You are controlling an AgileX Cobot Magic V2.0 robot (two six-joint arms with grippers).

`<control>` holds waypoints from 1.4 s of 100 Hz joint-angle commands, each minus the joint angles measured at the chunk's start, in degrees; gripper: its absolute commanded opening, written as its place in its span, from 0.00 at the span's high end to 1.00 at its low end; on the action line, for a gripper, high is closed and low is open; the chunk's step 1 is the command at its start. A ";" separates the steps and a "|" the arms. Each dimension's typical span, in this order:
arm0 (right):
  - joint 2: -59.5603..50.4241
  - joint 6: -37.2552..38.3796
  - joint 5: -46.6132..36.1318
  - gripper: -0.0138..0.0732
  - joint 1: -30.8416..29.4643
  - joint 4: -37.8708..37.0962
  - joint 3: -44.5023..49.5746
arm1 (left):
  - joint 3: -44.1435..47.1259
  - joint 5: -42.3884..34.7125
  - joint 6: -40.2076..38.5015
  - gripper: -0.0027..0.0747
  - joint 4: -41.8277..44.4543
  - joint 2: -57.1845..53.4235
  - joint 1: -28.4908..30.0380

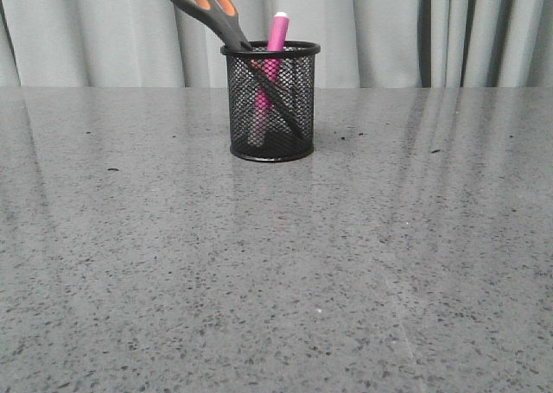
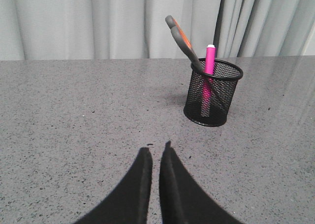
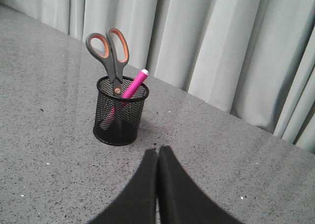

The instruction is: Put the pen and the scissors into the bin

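Bare grey desk [image 1: 276, 307] fills the foreground of the front view; neither arm appears there. Bin [image 1: 271, 100] stands upright toward the far edge of the desk, about midway between its left and right sides, in front of the curtain [image 1: 415, 30].

Contents: scissors [image 1: 212, 11] sit blades-down in the bin, handles leaning out over the rim toward the desk's left side. Pen [image 1: 270, 73] stands inside too, cap up, tilted slightly, crossing the blades behind the mesh.

Left gripper [image 2: 153, 152]: fingers nearly together, a thin gap between them, holding nothing. Right gripper [image 3: 158, 150]: fingers pressed together, empty.

Key relation: bin lies ahead of both grippers and well apart from each, in the left wrist view [image 2: 213, 92] and the right [image 3: 120, 112]. Cannot tell which arm is nearer.

Judgement: both items look placed; task appears complete, no further grasp needed. Scissors' overhang could tip the bin if bumped.
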 commanded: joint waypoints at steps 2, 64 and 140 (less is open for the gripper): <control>0.16 -0.36 -4.46 0.92 -0.23 -1.01 -1.35 | -1.52 -4.74 -0.72 0.95 -0.25 1.14 0.15; 0.16 -0.36 -4.46 0.92 -0.23 -1.01 -1.35 | 15.98 -20.10 -0.36 0.95 5.83 -2.55 8.67; 0.16 -0.36 -4.46 0.92 -0.23 -1.01 -1.35 | 21.29 -10.78 -0.36 0.95 1.00 -6.40 19.86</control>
